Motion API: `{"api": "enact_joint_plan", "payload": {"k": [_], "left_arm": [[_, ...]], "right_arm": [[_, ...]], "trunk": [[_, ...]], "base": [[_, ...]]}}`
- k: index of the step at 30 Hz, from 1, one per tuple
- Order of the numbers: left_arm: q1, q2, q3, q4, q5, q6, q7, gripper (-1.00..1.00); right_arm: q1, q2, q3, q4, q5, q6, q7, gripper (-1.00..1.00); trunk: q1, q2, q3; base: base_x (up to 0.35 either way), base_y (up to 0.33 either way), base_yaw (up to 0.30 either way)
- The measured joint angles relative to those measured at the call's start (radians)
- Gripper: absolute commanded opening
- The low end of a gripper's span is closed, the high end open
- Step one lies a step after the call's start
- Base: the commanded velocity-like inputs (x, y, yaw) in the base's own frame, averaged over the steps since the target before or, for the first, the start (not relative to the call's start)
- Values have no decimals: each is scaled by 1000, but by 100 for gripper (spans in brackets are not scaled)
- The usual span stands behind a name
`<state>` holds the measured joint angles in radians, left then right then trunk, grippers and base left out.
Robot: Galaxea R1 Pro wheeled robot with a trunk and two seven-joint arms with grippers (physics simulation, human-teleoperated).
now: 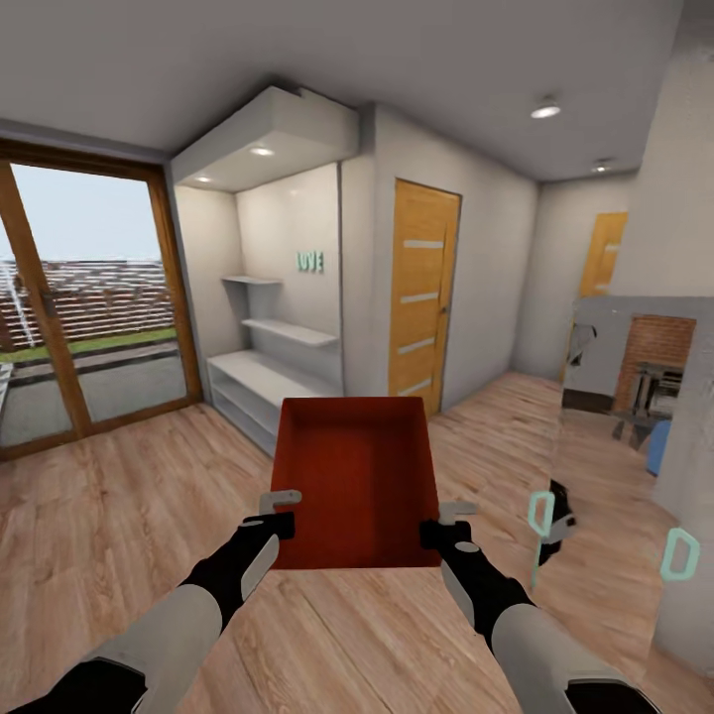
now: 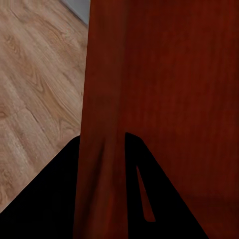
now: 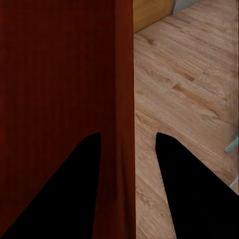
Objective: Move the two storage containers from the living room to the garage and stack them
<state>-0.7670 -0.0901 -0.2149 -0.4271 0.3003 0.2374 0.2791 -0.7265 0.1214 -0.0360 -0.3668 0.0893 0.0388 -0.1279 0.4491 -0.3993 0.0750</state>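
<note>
A: Pinching the container's wall, is it, that left gripper [image 1: 281,511]?

B: Yes. Its fingers [image 2: 59,199] straddle the left wall of the red-orange storage container [image 1: 357,476]. The right gripper [image 1: 446,524] is clamped on the opposite wall, one finger [image 3: 59,189] inside, one outside.

A: Where's the bin?

B: Held up between both arms, open top tilted toward the head camera, above the light wood plank floor [image 1: 129,496]. Beyond it stand white shelves [image 1: 273,342], a wooden door [image 1: 423,288] and glass doors [image 1: 89,307].
</note>
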Motion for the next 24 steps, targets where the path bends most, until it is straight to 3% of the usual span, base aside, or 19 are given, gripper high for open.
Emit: {"api": "enact_joint_plan", "payload": {"k": [15,24], "left_arm": [[0,0,0,0,0,0,0,-100],[0,-1,2,-2,-8,-1,-2,-100]], "right_arm": [[0,-1,-1,0,0,-1,2,-100],[0,-2,1,2,-4,-8,3,-100]], "trunk": [[0,0,0],[0,0,0]], "base": [[323,0,-252],[323,0,-40]]}}
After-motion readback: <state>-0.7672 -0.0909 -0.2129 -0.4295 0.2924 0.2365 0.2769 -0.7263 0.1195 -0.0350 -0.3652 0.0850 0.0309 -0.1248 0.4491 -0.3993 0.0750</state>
